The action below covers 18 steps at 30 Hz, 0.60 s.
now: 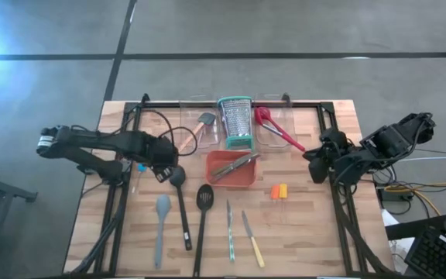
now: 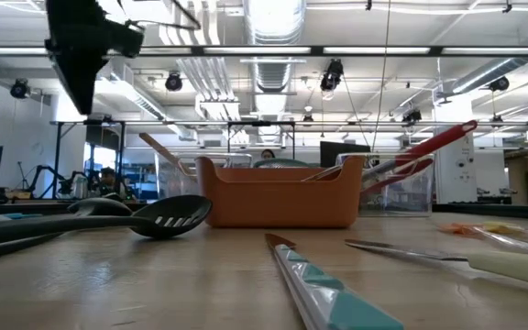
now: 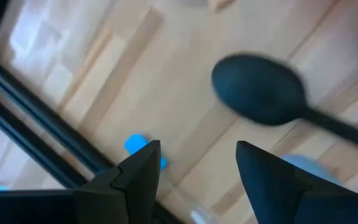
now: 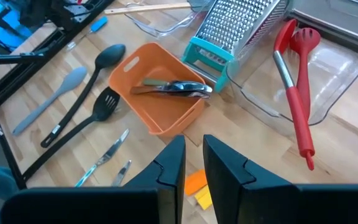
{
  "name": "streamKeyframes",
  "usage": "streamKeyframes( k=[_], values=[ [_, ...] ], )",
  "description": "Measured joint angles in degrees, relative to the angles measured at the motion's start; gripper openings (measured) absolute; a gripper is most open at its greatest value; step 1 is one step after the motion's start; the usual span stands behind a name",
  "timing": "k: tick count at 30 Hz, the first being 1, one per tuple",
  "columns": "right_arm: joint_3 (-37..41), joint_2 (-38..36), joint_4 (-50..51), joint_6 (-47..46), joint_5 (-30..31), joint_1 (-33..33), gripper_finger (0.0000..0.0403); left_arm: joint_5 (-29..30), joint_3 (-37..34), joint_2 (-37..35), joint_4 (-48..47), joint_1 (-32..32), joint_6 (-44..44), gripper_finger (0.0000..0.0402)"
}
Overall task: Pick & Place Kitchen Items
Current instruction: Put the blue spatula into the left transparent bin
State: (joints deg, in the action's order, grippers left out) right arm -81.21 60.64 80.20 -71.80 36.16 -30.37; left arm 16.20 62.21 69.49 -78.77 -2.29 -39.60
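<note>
Your left gripper (image 1: 163, 172) hovers released, nothing between its fingers (image 3: 143, 167), just left of the orange tray (image 1: 248, 180) and right above the black spoon (image 1: 178, 177) bowl. Your right gripper (image 1: 314, 161) waits right of the tray, fingers nearly together, empty. The slotted turner (image 1: 204, 197), grey spatula (image 1: 161, 209) and knives (image 1: 252, 239) lie in front of the tray; the red spoon (image 1: 276, 129) sits in the clear bin (image 1: 288, 122) behind it.
</note>
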Motion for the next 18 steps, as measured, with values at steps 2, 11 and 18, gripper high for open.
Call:
streamKeyframes(
  k=[2,11,18],
  values=[
    [0.00,0.28,-0.02,0.01,-0.18,0.00,0.0052,-1.72,-2.91,0.00,0.13,0.56,0.43,0.0215],
    [0.00,0.22,-0.06,-0.03,-0.39,0.02,0.0052,-7.98,-16.31,-0.07,2.01,4.88,0.11,0.0215],
    [0.00,0.18,-0.75,-0.22,-0.88,0.01,0.0052,-10.99,-17.65,0.42,5.55,11.09,5.66,0.0208]
  ],
)
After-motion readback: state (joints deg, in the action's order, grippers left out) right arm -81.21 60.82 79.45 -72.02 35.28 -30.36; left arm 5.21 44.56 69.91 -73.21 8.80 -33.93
